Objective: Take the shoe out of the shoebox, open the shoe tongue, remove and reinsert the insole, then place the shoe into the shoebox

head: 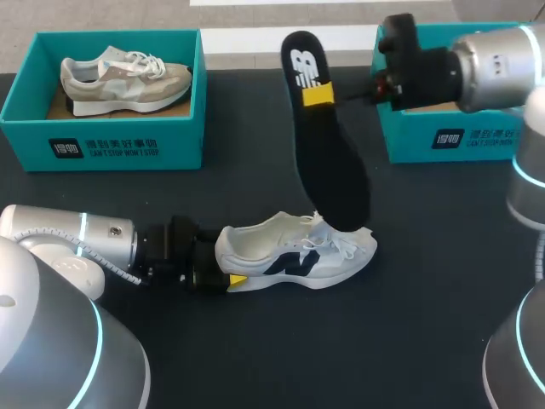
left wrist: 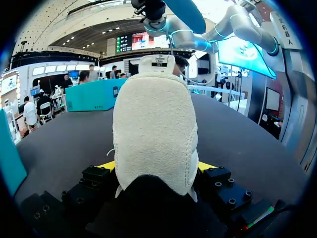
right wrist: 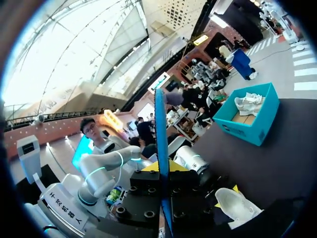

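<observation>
Gripping the white sneaker (head: pixel 294 256) by its heel, the left gripper (head: pixel 228 278) is closed to the heel's width, one yellow-tipped finger on each side. The left wrist view shows this close up: the pale heel (left wrist: pixel 153 134) fills the space between the two fingers (left wrist: pixel 106 165). The sneaker stands upright on the black table (head: pixel 255 358), with its toe pointing away from that gripper.

Above the sneaker, the right gripper (head: pixel 317 95) is clamped on the black insole (head: pixel 328 153) near its upper end. The insole hangs steeply, and its lower end comes down over the sneaker's laces; whether it touches them cannot be told. In the right wrist view the insole (right wrist: pixel 161 139) stands edge-on between that gripper's fingers (right wrist: pixel 161 171), with the sneaker (right wrist: pixel 235 203) beneath.

Behind the sneaker to its right sits an open teal shoebox (head: pixel 451 141). Behind it to its left, well apart, is a second teal shoebox (head: pixel 102 145) with a beige sneaker (head: pixel 123 81) lying in it.
</observation>
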Action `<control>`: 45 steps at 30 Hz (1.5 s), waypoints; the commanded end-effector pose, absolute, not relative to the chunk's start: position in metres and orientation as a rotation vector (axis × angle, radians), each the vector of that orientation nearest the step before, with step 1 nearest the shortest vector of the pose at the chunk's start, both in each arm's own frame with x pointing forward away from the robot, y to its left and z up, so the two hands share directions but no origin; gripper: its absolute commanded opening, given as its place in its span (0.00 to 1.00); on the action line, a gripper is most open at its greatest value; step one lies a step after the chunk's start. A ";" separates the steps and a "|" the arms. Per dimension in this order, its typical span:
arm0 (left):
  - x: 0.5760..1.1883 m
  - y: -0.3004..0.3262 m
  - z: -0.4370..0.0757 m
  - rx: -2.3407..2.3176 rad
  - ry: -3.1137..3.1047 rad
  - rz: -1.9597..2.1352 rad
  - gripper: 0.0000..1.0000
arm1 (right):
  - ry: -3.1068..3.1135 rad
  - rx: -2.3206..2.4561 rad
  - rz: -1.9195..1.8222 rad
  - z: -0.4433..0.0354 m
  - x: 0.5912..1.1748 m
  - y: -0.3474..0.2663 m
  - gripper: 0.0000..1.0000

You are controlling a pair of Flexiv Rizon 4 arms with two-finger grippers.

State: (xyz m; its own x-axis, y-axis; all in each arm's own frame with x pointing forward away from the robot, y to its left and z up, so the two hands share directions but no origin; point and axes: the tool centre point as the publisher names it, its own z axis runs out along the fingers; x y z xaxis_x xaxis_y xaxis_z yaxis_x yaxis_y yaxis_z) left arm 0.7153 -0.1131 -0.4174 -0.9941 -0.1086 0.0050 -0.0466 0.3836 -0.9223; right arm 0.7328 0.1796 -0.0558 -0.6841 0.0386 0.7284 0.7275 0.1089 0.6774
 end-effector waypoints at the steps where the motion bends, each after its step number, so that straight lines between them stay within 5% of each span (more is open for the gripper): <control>1: 0.715 -0.115 -0.425 -0.145 2.570 -1.704 0.00 | -1.920 -0.854 -1.611 -0.046 0.722 0.166 0.00; 20: 0.715 -0.115 -0.425 -0.145 2.570 -1.704 0.00 | -1.824 -0.937 -1.652 -0.022 0.702 0.136 0.00; 45: 0.715 -0.115 -0.425 -0.145 2.570 -1.704 0.00 | -1.682 -0.997 -1.691 -0.017 0.653 0.182 0.00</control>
